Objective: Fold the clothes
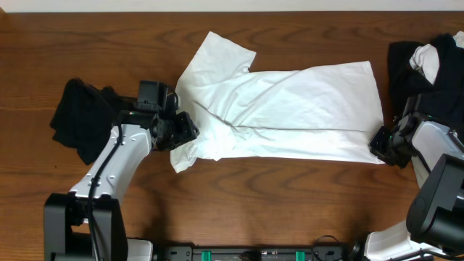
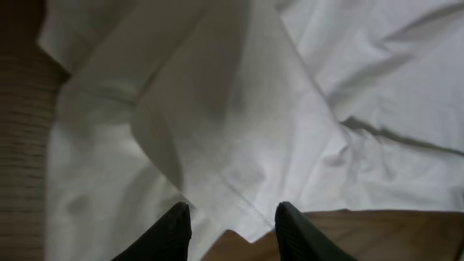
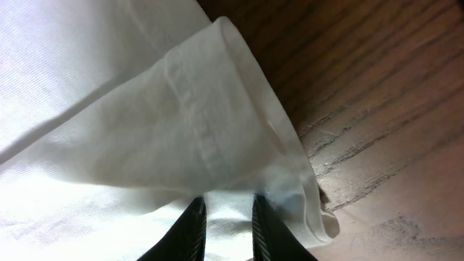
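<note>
1. Right now my left hand (image 1: 185, 130) is released. Its two fingers stand apart, and a doubled-over edge of the white T-shirt (image 1: 290, 109) lies just ahead of them and partly between them, not pinched.
2. My right hand (image 1: 380, 141) is clenched on the shirt's hem corner. In its wrist view the white cloth passes between the narrowly set fingers, with bare worktop (image 1: 254, 188) just beside them.
3. The T-shirt lies spread on the worktop between my two hands. One sleeve (image 1: 217, 51) points away beyond my left hand, and rumpled cloth is bunched right at that hand.
4. A black garment (image 1: 76, 119) sits on the outer side of my left hand, apart from the shirt. A pile of black and white garments (image 1: 424, 61) lies near my right hand, on its far side.
5. My main worry is that only one hand is holding. A pull from my right hand would drag the whole shirt toward it and spoil the lay, because nothing anchors the other end.
6. If my left hand closes where it is, it may catch only the top layer, or too many layers, since the edge ahead of it is doubled. I judge the fold would then come out crooked.
7. My right hand grips close to the very corner, so the thin cloth could slip free under tension.
8. Swinging my right hand wide could snag the pile beside it.
</note>
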